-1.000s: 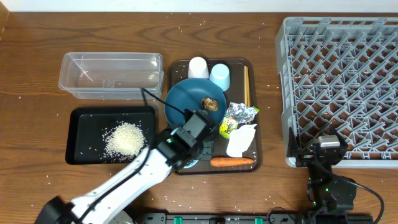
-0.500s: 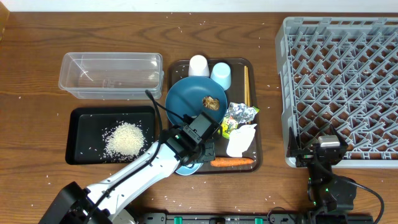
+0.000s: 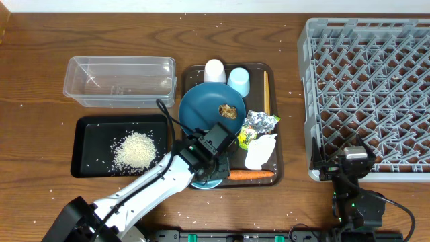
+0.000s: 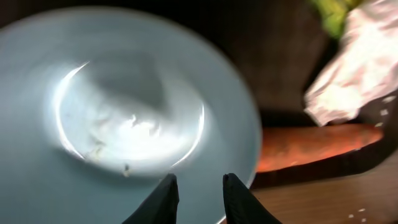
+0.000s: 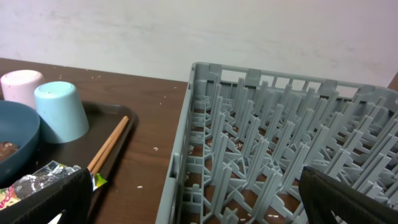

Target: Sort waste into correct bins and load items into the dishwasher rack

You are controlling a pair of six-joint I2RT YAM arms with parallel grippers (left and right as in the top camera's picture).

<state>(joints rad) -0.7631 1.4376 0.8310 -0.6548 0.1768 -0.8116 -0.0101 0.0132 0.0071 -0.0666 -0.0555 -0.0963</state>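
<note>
At the left end effector [image 4: 200, 186]: fingers parted by a narrow gap, nothing visibly pinched between them. Directly beneath and ahead of it, the light blue bowl [image 4: 124, 112], near rim just under the fingertips. To the right of it, touching the bowl's edge, the orange carrot [image 4: 311, 146]; beyond the carrot, the white crumpled napkin [image 4: 354, 81] and a corner of the green-yellow wrapper [image 4: 333, 12]. Off to its left in the overhead view, the black tray [image 3: 87, 134] with a heap of white rice grains [image 3: 136, 149]; further ahead on that side, the clear container [image 3: 121, 81]. At the right end effector [image 5: 199, 186]: fingers spread wide, holding nothing. Straight ahead of it and close, the grey dishwasher rack [image 5: 261, 143] on the bench [image 5: 155, 93]. To its left, the wooden chopsticks [image 5: 109, 146], the light blue cup [image 5: 59, 112] upside down, the white cup [image 5: 22, 84], the dark blue plate [image 5: 15, 137] and the crumpled silver foil [image 5: 37, 183].
</note>
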